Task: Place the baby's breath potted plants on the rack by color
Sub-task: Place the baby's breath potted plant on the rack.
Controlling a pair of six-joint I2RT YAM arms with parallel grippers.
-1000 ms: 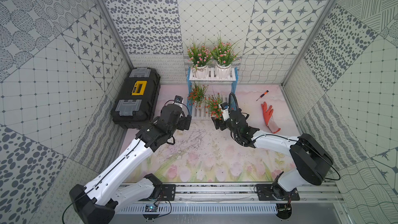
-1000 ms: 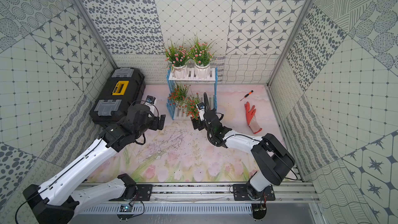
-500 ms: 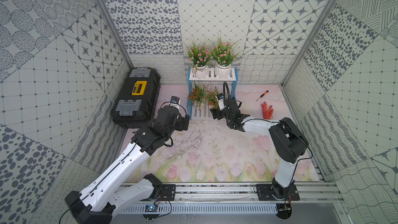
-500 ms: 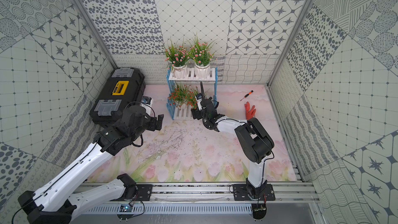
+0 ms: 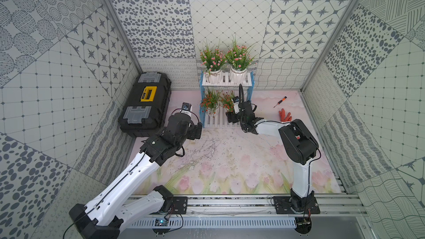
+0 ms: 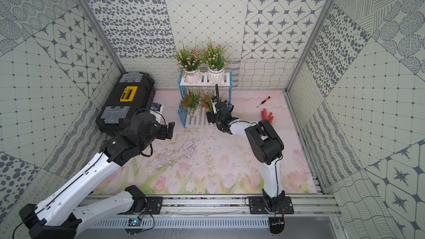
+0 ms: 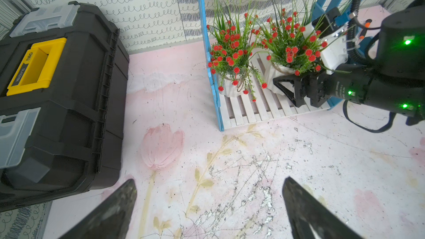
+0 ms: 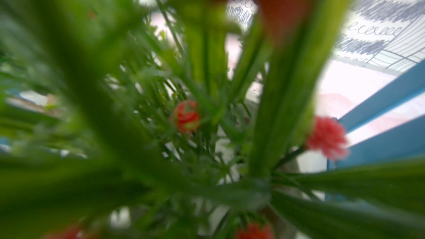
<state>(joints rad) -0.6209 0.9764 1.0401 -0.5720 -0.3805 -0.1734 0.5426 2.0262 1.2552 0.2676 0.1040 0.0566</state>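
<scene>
The rack [image 5: 217, 120] stands against the back wall, and everything here sits around it. On its upper tier a pink plant [image 5: 211, 60] and its pink twin [image 5: 239, 56] stand upright side by side. The lower tier carries the two red-orange ones. The free red-orange plant [image 7: 231, 51] is at the end by the blue side frame. Just beside it is the held red-orange plant [image 7: 289, 42], its white pot down on the slats.

The right end effector [image 7: 285, 81] reaches in from the rack's front and is closed on that pot. Its near finger lies flat against the ribbed side and the far one is hidden behind it. The right wrist view is mostly blurred leaves and red blooms.

The left end effector [image 7: 207, 214] hangs over the tabletop [image 5: 218, 157] off the rack's front corner, spread wide with nothing in it. A black toolbox [image 5: 145, 104] sits well off that same side of the rack. A screwdriver [image 5: 280, 101] and an orange glove [image 5: 285, 116] lie off the opposite side.
</scene>
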